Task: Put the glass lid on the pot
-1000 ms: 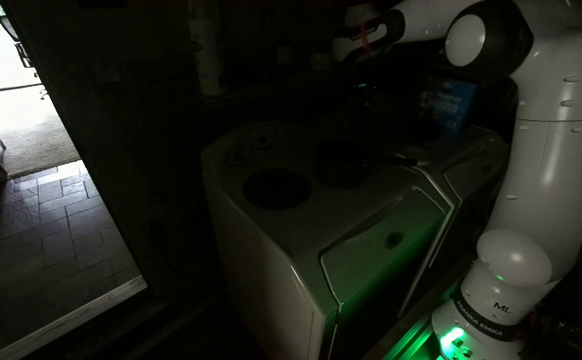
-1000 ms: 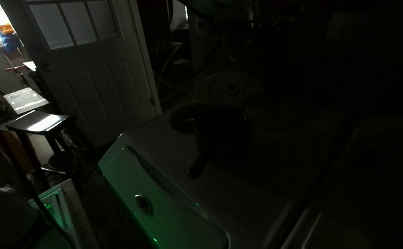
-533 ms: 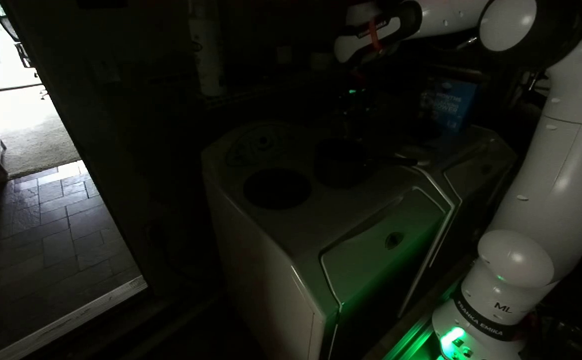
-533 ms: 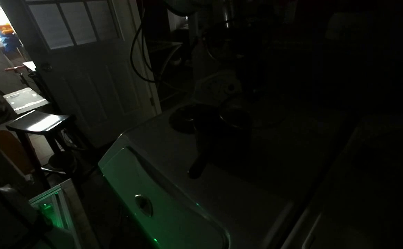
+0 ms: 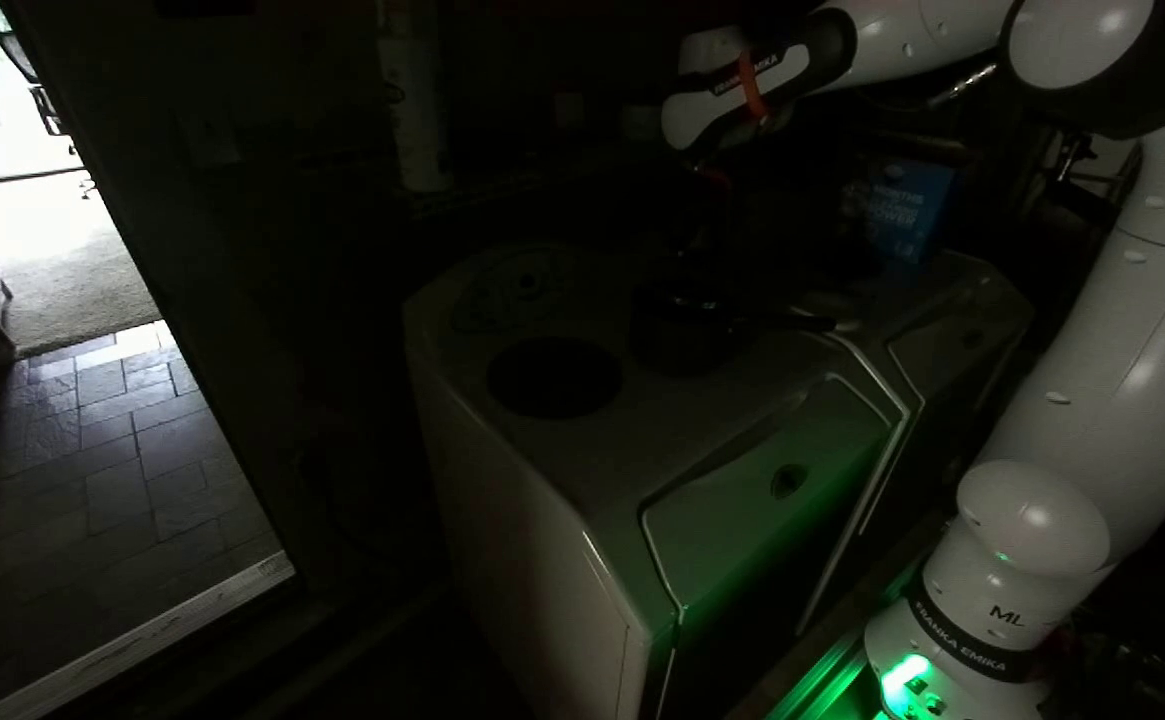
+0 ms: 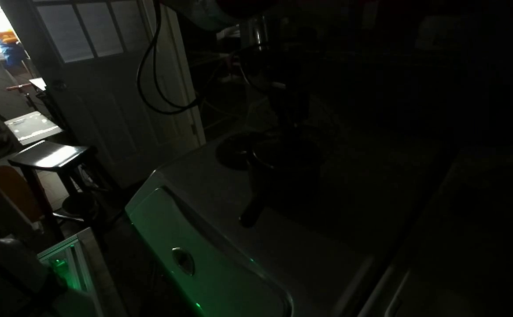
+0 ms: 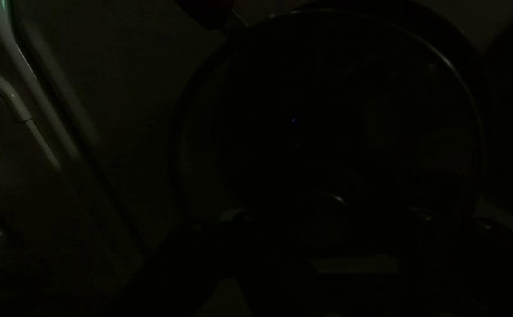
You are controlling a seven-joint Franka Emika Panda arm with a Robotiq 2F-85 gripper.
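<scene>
Dimly, end effector (image 7: 331, 216) at the lid (image 7: 326, 119) — gripping or not, too dark to tell — lid over the pot (image 6: 283, 182), tabletop (image 5: 622, 450) beneath

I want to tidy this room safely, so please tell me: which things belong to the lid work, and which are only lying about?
For the job:
glass lid
pot

Only lying about:
blue box
stool
dark disc beside the pot

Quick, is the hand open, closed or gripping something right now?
Hand: cannot be told whether open, closed or holding something; it's over the pot, but the pictures are too dark.
</scene>
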